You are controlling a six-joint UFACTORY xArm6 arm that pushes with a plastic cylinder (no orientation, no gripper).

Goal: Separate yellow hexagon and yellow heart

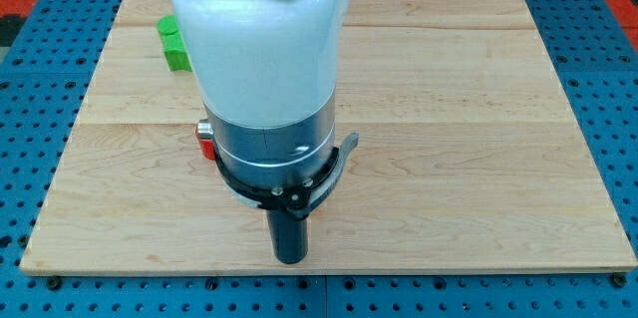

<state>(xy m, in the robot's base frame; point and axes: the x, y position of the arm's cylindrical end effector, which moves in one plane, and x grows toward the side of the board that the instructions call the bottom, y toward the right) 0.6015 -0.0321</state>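
Tip (290,257) sits near the board's (478,159) bottom edge, no block touching it. Green block (173,42) and red block (205,143) peek from behind my arm (264,59). No pincer here, just the rod.

The arm (264,39) is a glossy white, rounded housing carrying a black-and-white square-patterned marker on top. Below sits a ribbed silver collar, then a black clamp ring with what may be a screw, and a dark rod ending at my tip (289,258).
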